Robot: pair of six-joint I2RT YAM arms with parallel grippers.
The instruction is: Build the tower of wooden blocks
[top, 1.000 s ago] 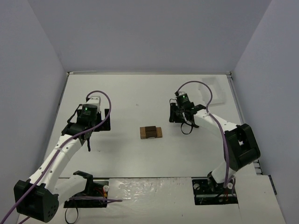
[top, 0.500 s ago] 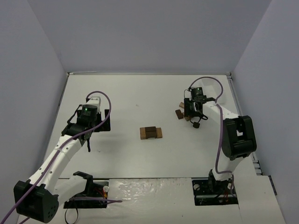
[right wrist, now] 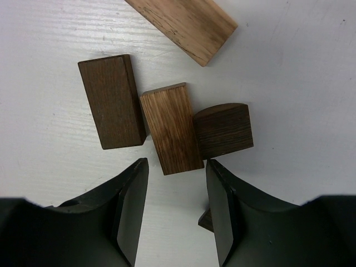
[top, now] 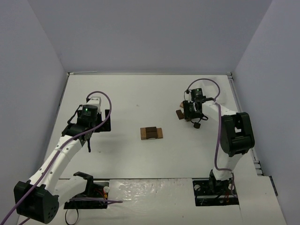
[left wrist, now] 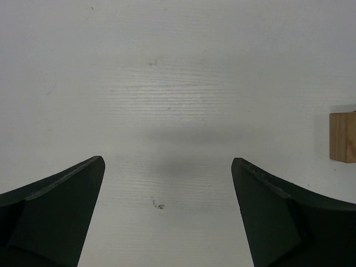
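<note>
1. Half spreading the right pincer [right wrist: 175,167] and clamping nothing. Straddling the near end of a striped mid-brown block [right wrist: 171,128], with no contact being visible.
2. Finding a dark brown block [right wrist: 111,100] lying against that one's left side and a dark rounded block [right wrist: 222,130] butting its right side. Spotting a light tan block [right wrist: 183,22] lying slantwise farther ahead of the fingertips.
3. Judging these pieces as light, stiff, hard and fairly smooth, so probably sliding or swivelling on the table if nudged by one finger first. Favouring a pinch across the two long flat faces near mid-length. Expecting the crowding neighbours to be blocking finger room on both sides.
4. Locating the wood block tower [top: 151,132] well apart from the right pincer, to its left and back toward the arm bases. Showing so far only two dark pieces sitting on a tan base.
5. Holding the left pincer [left wrist: 167,161] spread wide and gripping nothing, hovering over bare table [left wrist: 167,67]. Catching a tan block end [left wrist: 342,136] at its right, possibly the tower's base.
6. Seeing no container around any block. Making out only a pale tray-like shape [top: 218,91] beyond the right pincer, too faint for telling contents.
</note>
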